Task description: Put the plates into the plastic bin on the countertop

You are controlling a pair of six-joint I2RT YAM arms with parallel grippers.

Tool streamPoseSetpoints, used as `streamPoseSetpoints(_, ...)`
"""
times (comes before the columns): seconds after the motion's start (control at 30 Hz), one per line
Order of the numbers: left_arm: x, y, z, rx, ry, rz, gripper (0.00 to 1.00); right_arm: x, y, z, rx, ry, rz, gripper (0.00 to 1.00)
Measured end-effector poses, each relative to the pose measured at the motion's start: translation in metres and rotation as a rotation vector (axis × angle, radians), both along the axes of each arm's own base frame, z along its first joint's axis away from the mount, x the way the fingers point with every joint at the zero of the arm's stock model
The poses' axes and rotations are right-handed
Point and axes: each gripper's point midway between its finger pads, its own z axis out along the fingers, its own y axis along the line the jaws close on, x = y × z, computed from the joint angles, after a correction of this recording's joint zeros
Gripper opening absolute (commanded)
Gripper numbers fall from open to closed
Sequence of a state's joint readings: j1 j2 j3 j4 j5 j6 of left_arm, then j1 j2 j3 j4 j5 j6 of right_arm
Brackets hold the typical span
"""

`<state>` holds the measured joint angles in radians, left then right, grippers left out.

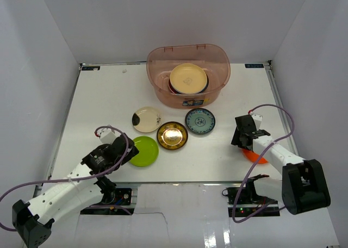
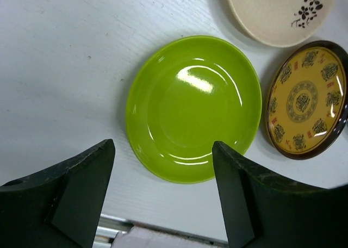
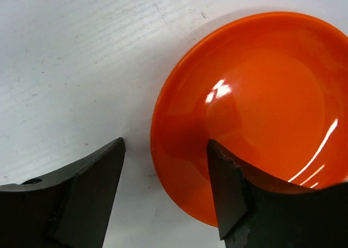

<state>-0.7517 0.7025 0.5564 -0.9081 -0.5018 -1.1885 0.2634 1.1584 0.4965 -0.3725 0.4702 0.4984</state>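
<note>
My left gripper [image 1: 124, 150] [image 2: 163, 150] is spread wide over the near rim of the round lime green plate [image 1: 144, 151] [image 2: 193, 109], close to the counter's near edge. My right gripper [image 1: 249, 144] [image 3: 166, 144] is somewhat less wide, its jaws straddling the rim of the glossy orange plate [image 1: 256, 157] [image 3: 255, 112] near the near right corner. I cannot tell whether the right gripper touches its plate.

The translucent pinkish-brown plastic bin [image 1: 163, 93] sits at the middle of the far edge of the flat white countertop [image 1: 103, 101], mouth up and long axis along that edge. A tan plate [image 1: 187, 78] lies on top of darker ones inside.

Every plate lies flat, hollow side up, and being round has no long axis. From overhead, the cream plate with a dark mark [image 1: 146, 119] [image 2: 277, 11], the gold plate with a dark rim [image 1: 172, 135] [image 2: 306, 98] and the dark teal patterned plate [image 1: 200, 121] cluster mid-counter, apart from one another, with bare counter to the left and right.

My left wrist view alone shows the gold plate's printed medallions. The orange plate, half hidden overhead by my arm, shows plainly in the right wrist view.
</note>
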Motion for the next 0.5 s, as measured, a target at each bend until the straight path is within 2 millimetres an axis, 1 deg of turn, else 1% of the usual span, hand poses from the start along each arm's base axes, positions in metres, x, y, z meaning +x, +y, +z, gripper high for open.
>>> streamPoseSetpoints(0.03,-0.001,0.002,-0.004,-0.012,-0.013,0.017,0.84,0.002,0.001,0.000,0.002,0.011,0.004,0.63)
streamPoseSetpoints(0.07,-0.002,0.004,-0.009,-0.022,-0.019,0.028,0.83,0.004,0.004,-0.001,0.005,0.022,0.011,0.55)
streamPoseSetpoints(0.1,-0.005,0.007,-0.016,-0.030,-0.020,0.039,0.83,0.006,0.006,-0.001,0.009,0.034,0.018,0.49)
streamPoseSetpoints(0.13,-0.007,0.009,-0.021,-0.035,-0.019,0.048,0.83,0.009,0.008,-0.002,0.014,0.045,0.025,0.38)
streamPoseSetpoints(0.2,-0.011,0.013,-0.030,-0.045,-0.018,0.062,0.84,0.014,0.011,-0.002,0.008,0.062,0.046,0.29)
streamPoseSetpoints(0.23,-0.011,0.014,-0.031,-0.052,-0.023,0.069,0.84,0.015,0.013,-0.001,0.000,0.068,0.054,0.22)
streamPoseSetpoints(0.3,-0.009,0.014,-0.027,-0.071,-0.049,0.081,0.84,0.019,0.018,0.001,-0.020,0.072,0.083,0.15)
streamPoseSetpoints(0.33,-0.007,0.013,-0.024,-0.082,-0.064,0.087,0.84,0.020,0.021,0.001,-0.028,0.074,0.099,0.08)
streamPoseSetpoints(0.43,-0.003,0.011,-0.023,-0.101,-0.087,0.097,0.85,0.021,0.031,0.001,-0.045,0.080,0.147,0.08)
streamPoseSetpoints(0.5,-0.004,0.012,-0.031,-0.090,-0.072,0.100,0.86,0.022,0.038,0.002,-0.052,0.083,0.181,0.08)
